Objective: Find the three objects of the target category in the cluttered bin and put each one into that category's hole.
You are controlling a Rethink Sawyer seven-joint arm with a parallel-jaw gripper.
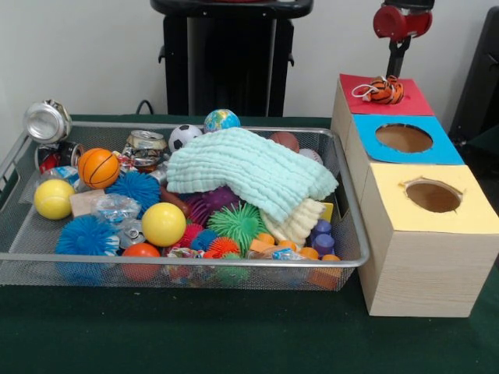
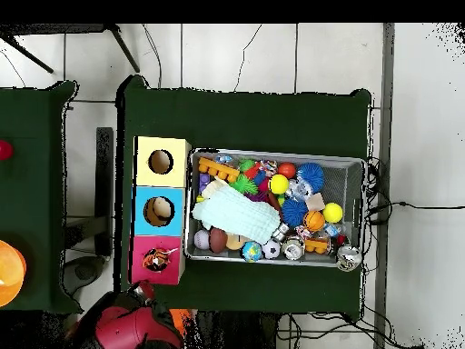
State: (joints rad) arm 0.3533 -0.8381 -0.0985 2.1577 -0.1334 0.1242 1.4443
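Note:
An orange and black striped toy (image 1: 385, 90) with a white loop lies on the red panel (image 1: 413, 101) of the wooden box, over its hole. In the overhead view the same toy (image 2: 156, 260) shows on the red panel (image 2: 171, 269). My gripper (image 1: 398, 62) hangs just above it, apart from it; only a thin black stem under a red housing shows. The wire bin (image 1: 347, 234) holds balls, spiky toys, crushed cans and cloths. An orange basketball (image 1: 98, 167), a yellow ball (image 1: 163, 224) and a green spiky toy (image 1: 236, 223) lie on top.
The blue panel's hole (image 1: 403, 138) and the yellow panel's hole (image 1: 433, 196) are open. A pale green cloth (image 1: 249, 171) covers the bin's middle. A shiny can (image 1: 47, 121) rests on the bin's far left rim. The red arm (image 2: 127, 327) sits behind the box.

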